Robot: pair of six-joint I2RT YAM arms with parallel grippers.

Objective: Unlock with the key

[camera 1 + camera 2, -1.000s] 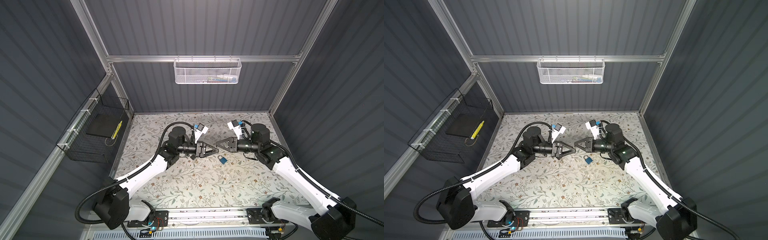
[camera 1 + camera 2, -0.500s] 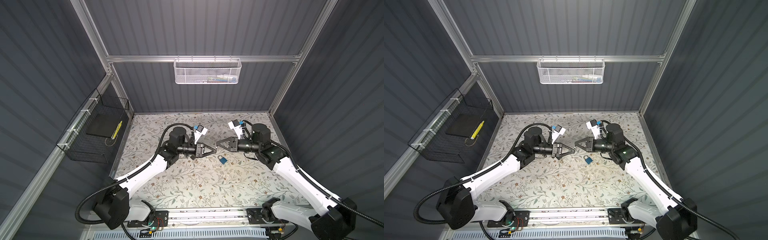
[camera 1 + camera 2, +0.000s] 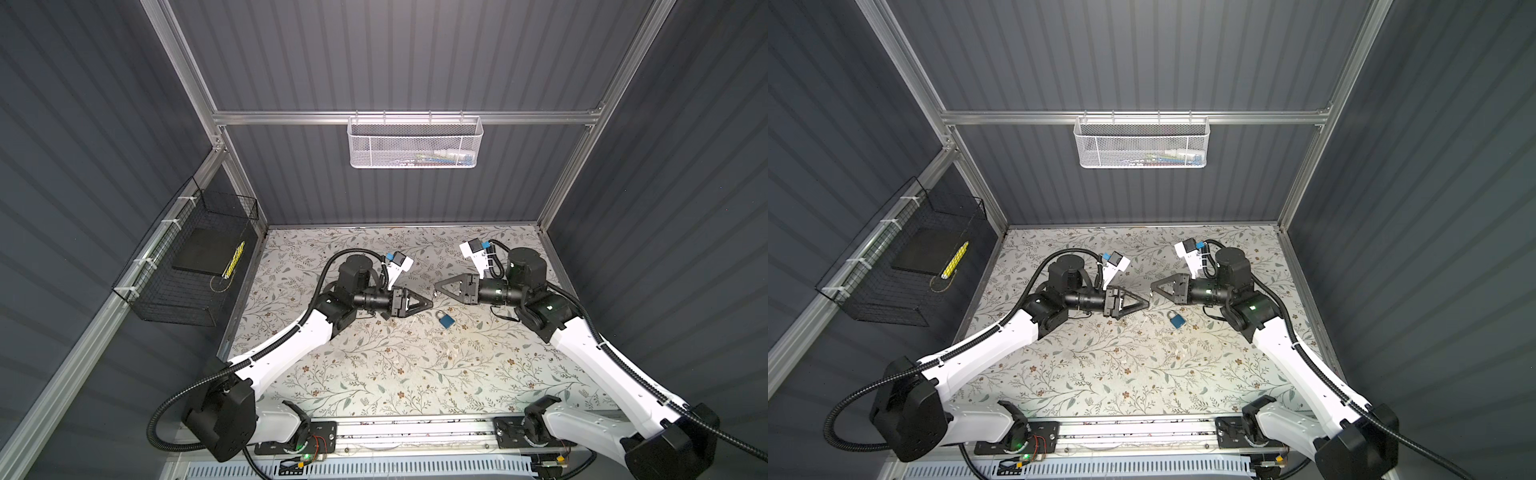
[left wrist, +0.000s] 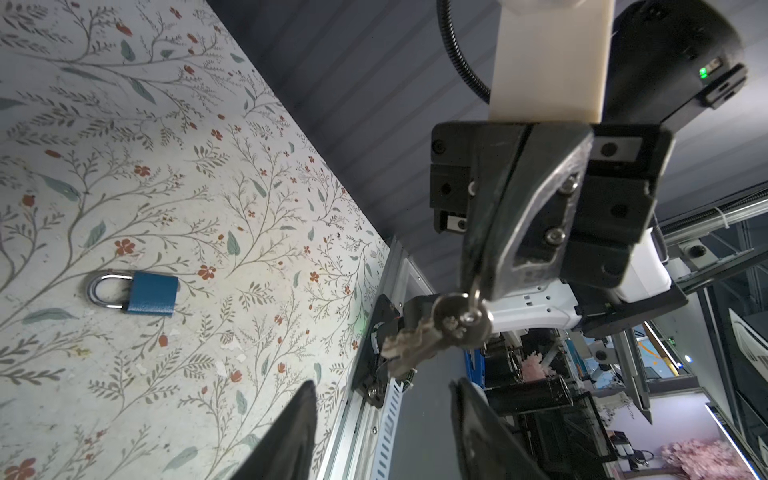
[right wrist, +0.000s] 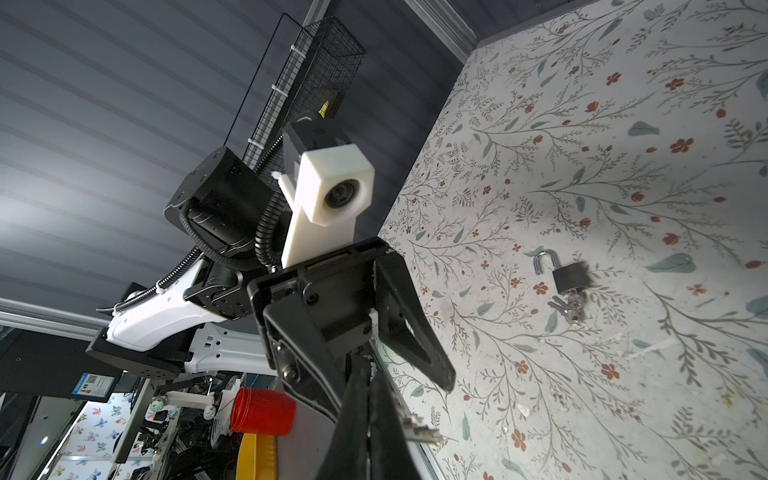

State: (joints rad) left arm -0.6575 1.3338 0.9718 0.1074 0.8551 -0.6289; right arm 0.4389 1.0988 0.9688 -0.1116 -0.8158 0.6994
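Dangling from the right gripper (image 4: 478,286), whose fingers are pinched tight on the ring, the keys (image 4: 440,332) hang in the air just off the left gripper (image 3: 428,304), and that one's fingers (image 4: 299,424) stand apart with nothing between them. Down on the bench (image 3: 374,374), the blue padlock (image 3: 446,321) lies flat near the middle, a touch toward the right edge, shackle closed, below the two tips. A dark padlock (image 5: 571,276) with its shackle swung open lies on the bench too.
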